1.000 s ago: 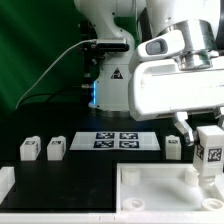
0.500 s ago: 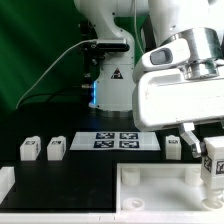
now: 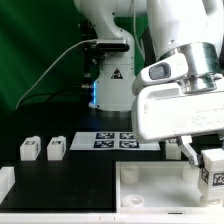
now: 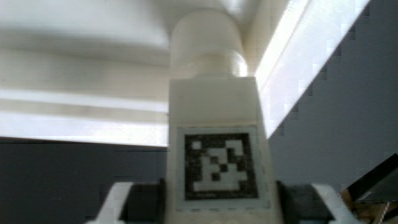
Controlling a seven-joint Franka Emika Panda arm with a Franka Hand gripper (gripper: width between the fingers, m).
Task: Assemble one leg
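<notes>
My gripper (image 3: 205, 160) is shut on a leg (image 3: 214, 174), a small white block with a black-and-white marker. It holds the leg low at the exterior view's right edge, over the right corner of the large white tabletop (image 3: 150, 188). In the wrist view the leg (image 4: 221, 120) stands between my fingers (image 4: 135, 202), marker facing the camera, with its round peg end pointing away toward a white surface. Two more legs (image 3: 29, 149) (image 3: 56, 148) stand at the exterior view's left. Another leg (image 3: 173, 147) is partly hidden behind my hand.
The marker board (image 3: 112, 140) lies flat in the middle, behind the tabletop. The robot base (image 3: 108, 80) with a cable stands at the back. A white block (image 3: 5, 184) sits at the front left corner.
My gripper has come down and toward the front right with the leg in it, closer to the tabletop's corner. The tabletop has shifted slightly back and left; the other legs have not moved.
</notes>
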